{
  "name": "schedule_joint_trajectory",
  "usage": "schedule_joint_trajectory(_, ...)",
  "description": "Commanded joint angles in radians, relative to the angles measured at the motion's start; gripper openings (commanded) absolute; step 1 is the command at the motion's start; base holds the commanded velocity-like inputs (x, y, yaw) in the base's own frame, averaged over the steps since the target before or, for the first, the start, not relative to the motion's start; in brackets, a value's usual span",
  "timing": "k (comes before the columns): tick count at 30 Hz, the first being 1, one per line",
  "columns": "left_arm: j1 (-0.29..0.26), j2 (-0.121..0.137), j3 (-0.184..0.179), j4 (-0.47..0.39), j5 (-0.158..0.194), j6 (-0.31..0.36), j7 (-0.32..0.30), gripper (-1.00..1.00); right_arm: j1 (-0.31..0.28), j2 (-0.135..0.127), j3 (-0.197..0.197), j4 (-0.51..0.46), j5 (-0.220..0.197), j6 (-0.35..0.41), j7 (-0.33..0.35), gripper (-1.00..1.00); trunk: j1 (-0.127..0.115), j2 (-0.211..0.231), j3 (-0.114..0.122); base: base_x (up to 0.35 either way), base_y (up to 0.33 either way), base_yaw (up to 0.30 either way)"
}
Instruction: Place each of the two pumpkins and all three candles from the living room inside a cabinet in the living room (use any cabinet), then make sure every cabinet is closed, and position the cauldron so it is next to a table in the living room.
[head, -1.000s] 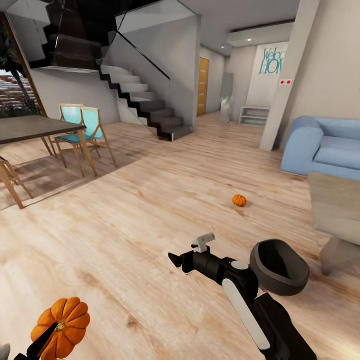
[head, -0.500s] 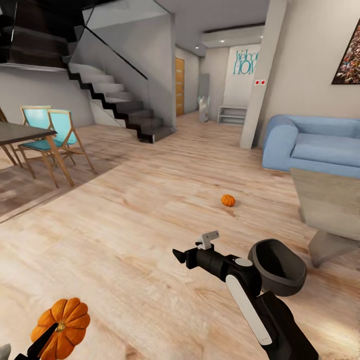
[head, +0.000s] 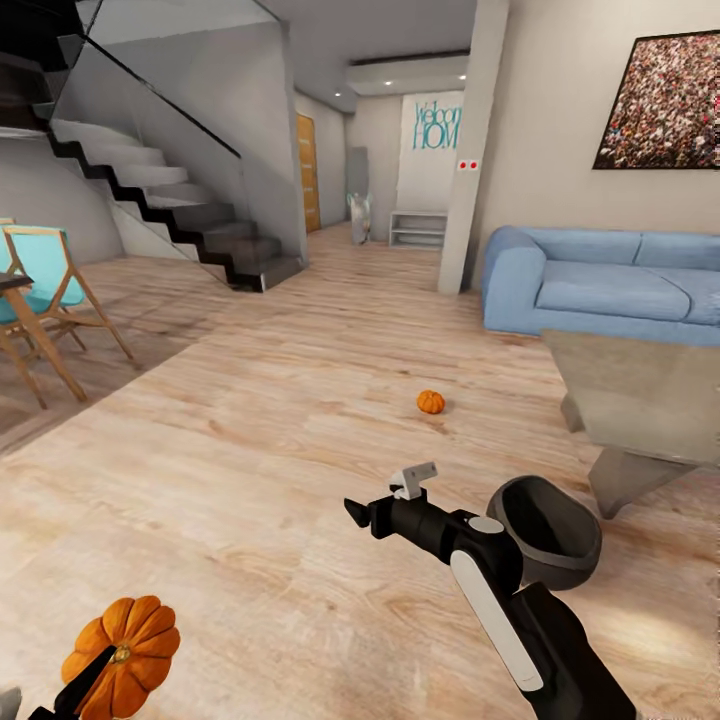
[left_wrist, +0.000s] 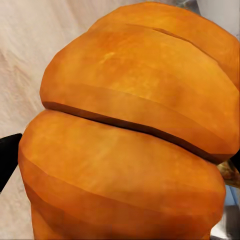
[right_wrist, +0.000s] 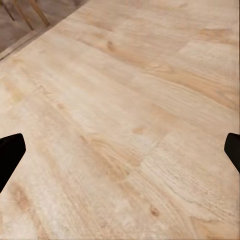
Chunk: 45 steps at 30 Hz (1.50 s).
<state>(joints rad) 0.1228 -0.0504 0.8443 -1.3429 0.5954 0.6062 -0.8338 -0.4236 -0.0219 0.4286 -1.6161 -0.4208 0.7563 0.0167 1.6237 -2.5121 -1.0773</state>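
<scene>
A bright-orange ribbed pumpkin is held at the head view's lower left, with my left gripper shut on it. Up close, that pumpkin has a dark fingertip on each side. A second small pumpkin lies on the wood floor ahead, in front of the sofa. My right gripper hangs open over bare floor, and its open jaws hold nothing. The dark, bowl-like cauldron sits on the floor just beside my right forearm, near the grey table. The candles and the cabinet are out of view.
A blue sofa stands at the right wall under a painting. A pillar rises left of it. Stairs climb at the back left. Wooden chairs with teal seats stand at the far left. Open floor lies between.
The head camera has swung to the right, so the whole scene slid left: the dining table mostly left the picture, more sofa and the painting came in. Both arms keep their pose.
</scene>
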Motion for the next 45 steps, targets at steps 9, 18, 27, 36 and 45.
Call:
schedule_joint_trajectory(9, 0.0, 0.001, 0.001, -0.001, 0.011, 0.009, 0.001, -1.0, 0.0, -0.001, 0.001, -0.001, 0.002, 0.002, 0.002, 1.0, 0.0, 0.0, -0.001, 0.196, 0.253, -0.3)
schedule_joint_trajectory(18, 0.0, 0.001, 0.002, -0.001, 0.011, 0.009, 0.001, -1.0, 0.0, -0.002, 0.001, -0.001, 0.002, 0.001, 0.002, 1.0, 0.0, 0.0, -0.001, 0.195, 0.254, -0.298)
schedule_joint_trajectory(27, 0.0, 0.001, 0.002, -0.001, 0.011, 0.009, 0.001, -1.0, 0.001, -0.004, 0.001, -0.001, 0.002, -0.007, 0.003, 1.0, 0.0, 0.0, -0.001, 0.194, 0.254, -0.065)
schedule_joint_trajectory(36, 0.0, 0.003, 0.002, -0.001, 0.012, 0.009, 0.001, -1.0, 0.002, -0.004, 0.001, -0.001, 0.002, -0.008, 0.003, 1.0, 0.0, 0.0, -0.001, 0.194, 0.253, -0.003)
schedule_joint_trajectory(45, 0.0, 0.003, 0.002, -0.001, 0.012, 0.009, 0.001, -1.0, 0.002, 0.0, -0.002, -0.001, 0.002, -0.003, 0.002, 1.0, 0.0, 0.0, -0.001, 0.195, 0.254, -0.106)
